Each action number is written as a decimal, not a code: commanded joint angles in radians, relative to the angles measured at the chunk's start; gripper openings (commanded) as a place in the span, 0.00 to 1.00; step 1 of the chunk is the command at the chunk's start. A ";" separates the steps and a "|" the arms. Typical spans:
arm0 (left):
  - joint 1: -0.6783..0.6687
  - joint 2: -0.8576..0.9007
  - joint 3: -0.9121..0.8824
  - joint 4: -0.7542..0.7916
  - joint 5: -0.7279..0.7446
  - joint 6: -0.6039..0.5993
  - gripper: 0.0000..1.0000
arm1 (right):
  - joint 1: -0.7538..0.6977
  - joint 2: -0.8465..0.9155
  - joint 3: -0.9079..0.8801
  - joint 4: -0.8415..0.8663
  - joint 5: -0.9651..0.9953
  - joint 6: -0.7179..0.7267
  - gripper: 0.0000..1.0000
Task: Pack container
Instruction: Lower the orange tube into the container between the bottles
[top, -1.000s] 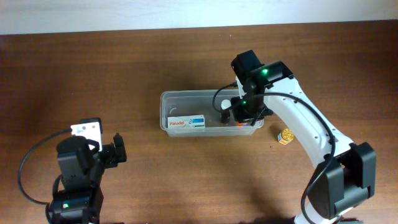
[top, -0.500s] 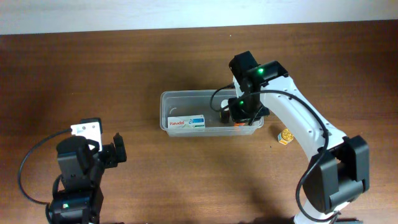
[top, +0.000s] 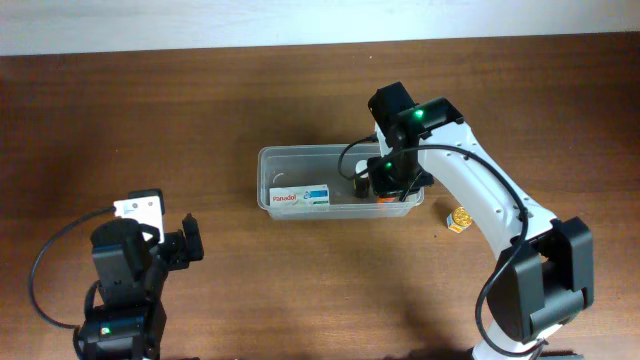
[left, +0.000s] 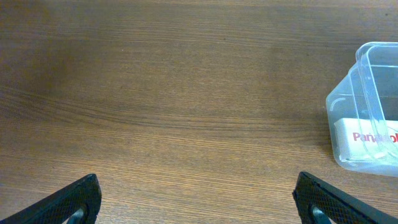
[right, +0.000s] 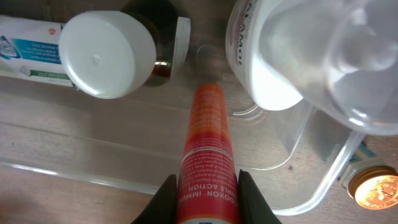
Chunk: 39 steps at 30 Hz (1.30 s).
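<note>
The clear plastic container sits mid-table. It also shows in the left wrist view and in the right wrist view. Inside lie a white Panadol box, a dark bottle with a white cap and a white bottle. My right gripper is shut on an orange-red tube, held upright with its lower end inside the container's right part. My left gripper is open and empty over bare table, far left of the container.
A small gold-capped item lies on the table just right of the container; it also shows in the right wrist view. The table is dark brown wood.
My right gripper moved slightly left and down into the container with the tube between one second and half a second ago, then held still. The left arm has not moved.
</note>
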<state>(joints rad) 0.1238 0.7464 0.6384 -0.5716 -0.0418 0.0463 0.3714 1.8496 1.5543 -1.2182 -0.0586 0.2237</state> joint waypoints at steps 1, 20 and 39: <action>-0.002 0.001 -0.001 0.003 -0.007 0.019 0.99 | 0.008 0.005 0.017 0.004 0.029 -0.010 0.17; -0.002 0.001 -0.001 0.002 -0.007 0.019 0.99 | 0.008 0.005 0.010 0.016 0.029 -0.010 0.17; -0.002 0.001 -0.001 0.003 -0.007 0.019 1.00 | 0.008 0.005 -0.005 0.018 0.029 -0.010 0.18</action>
<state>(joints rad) 0.1238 0.7464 0.6384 -0.5716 -0.0418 0.0463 0.3710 1.8507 1.5539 -1.1995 -0.0452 0.2234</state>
